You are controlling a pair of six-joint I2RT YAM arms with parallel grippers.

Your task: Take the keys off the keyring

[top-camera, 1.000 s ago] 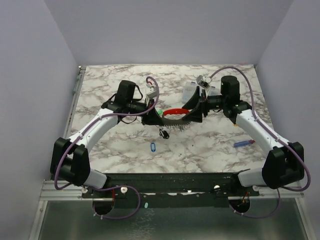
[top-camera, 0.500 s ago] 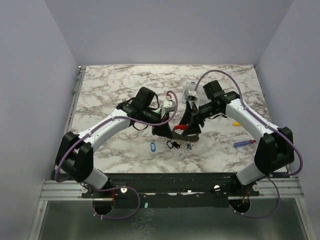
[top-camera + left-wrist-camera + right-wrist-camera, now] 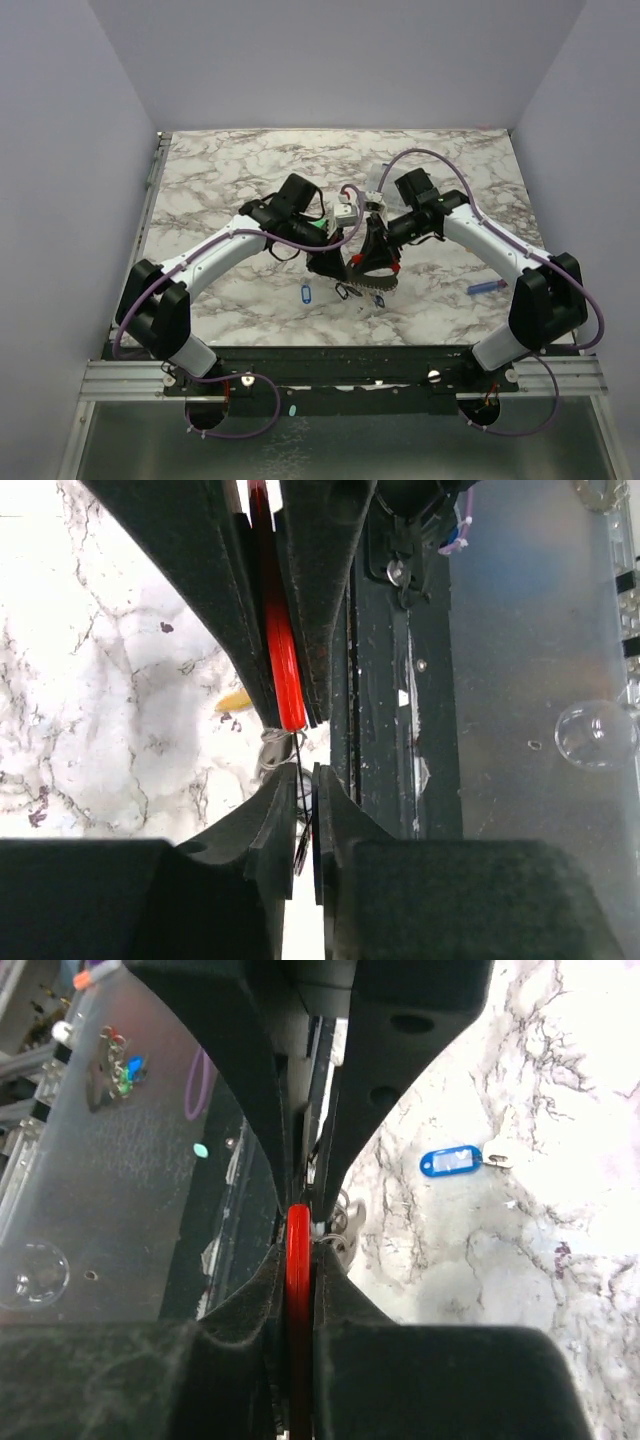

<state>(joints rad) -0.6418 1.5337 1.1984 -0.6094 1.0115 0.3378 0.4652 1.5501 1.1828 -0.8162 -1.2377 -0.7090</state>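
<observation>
Both grippers meet just above the table's middle. My right gripper (image 3: 298,1245) is shut on the keyring's red handle, which also shows edge-on in the left wrist view as the red strip (image 3: 283,650). Silver metal keys (image 3: 340,1222) hang just beyond its tips. My left gripper (image 3: 305,780) faces it tip to tip, jaws a narrow slit apart. The thin dark plate of the keyring (image 3: 299,830), seen edge-on, runs to that slit, beside a blue strip. From above, the toothed plate and the tags hanging from it show below the left gripper (image 3: 330,265) and right gripper (image 3: 372,266).
A loose blue-tagged key (image 3: 306,294) lies on the marble left of the grippers, seen as the blue tag (image 3: 458,1161) from the right wrist. A blue-and-red pen (image 3: 488,287) lies at the right. A yellow tag (image 3: 233,700) lies on the table.
Both arms have swung inward and down toward the near middle. The right jaws have closed on the red handle. The left jaws have parted slightly.
</observation>
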